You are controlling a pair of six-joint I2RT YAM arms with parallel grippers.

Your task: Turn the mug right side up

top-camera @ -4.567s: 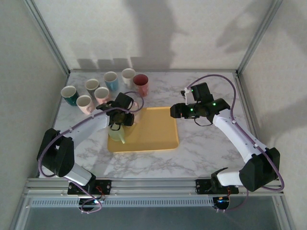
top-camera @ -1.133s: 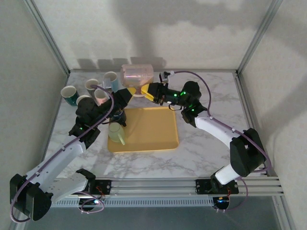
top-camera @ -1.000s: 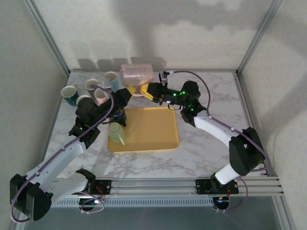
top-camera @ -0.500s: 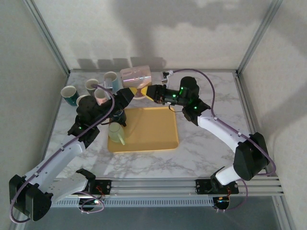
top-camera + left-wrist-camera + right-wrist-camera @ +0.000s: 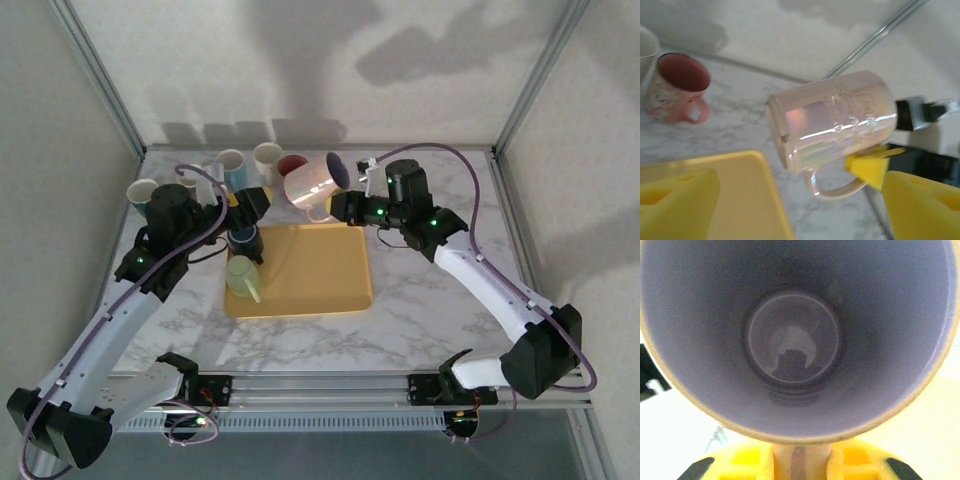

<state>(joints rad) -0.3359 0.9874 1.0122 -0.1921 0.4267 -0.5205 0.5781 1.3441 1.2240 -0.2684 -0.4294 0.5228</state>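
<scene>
Left claw (image 5: pixel 247 200) has let go, jaws wide — your right claw (image 5: pixel 338 205) alone pinches the tilted mug (image 5: pixel 312 184) by its handle, so any slip while rotating could drop it.

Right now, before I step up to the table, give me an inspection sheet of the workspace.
Surface: marble table with a yellow tray in the middle.
Job's things: pearly pink mug held in the air, lying on its side, handle down.
Clutter: green mug and dark blue mug on the tray's left side; other mugs grouped at the far left.
Grippers: right gripper shut on the pearly pink mug's handle; left gripper open, holding nothing.
Cables: a purple cable loops along each arm.
Surroundings: white walls, metal frame posts.
</scene>
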